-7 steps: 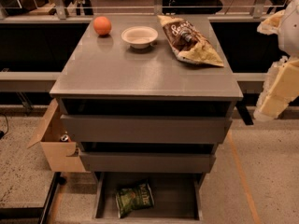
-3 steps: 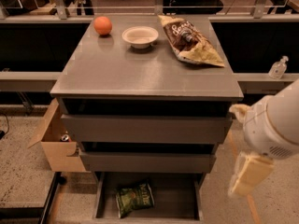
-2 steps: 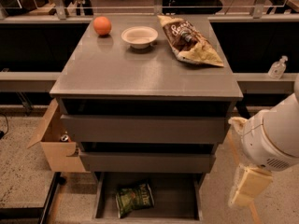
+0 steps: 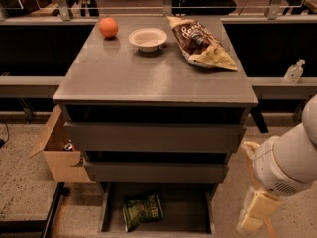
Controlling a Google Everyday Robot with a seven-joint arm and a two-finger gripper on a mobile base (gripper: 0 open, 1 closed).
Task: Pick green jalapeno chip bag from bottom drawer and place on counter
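The green jalapeno chip bag (image 4: 142, 210) lies flat on the dark floor of the open bottom drawer (image 4: 188, 217), left of its middle. The grey counter (image 4: 148, 76) tops the cabinet above it. My gripper (image 4: 253, 213) hangs at the lower right, beside the cabinet's right side, at about counter height and well right of the bag. It holds nothing that I can see.
On the counter stand an orange (image 4: 108, 27), a white bowl (image 4: 147, 37) and a larger brown-and-cream chip bag (image 4: 200, 42). An open cardboard box (image 4: 59, 155) sits on the floor at the cabinet's left. A sanitizer bottle (image 4: 294, 72) stands on the right ledge.
My arm has come down along the cabinet's right side, from well above the counter to about counter height. The bag and the counter items have not moved.
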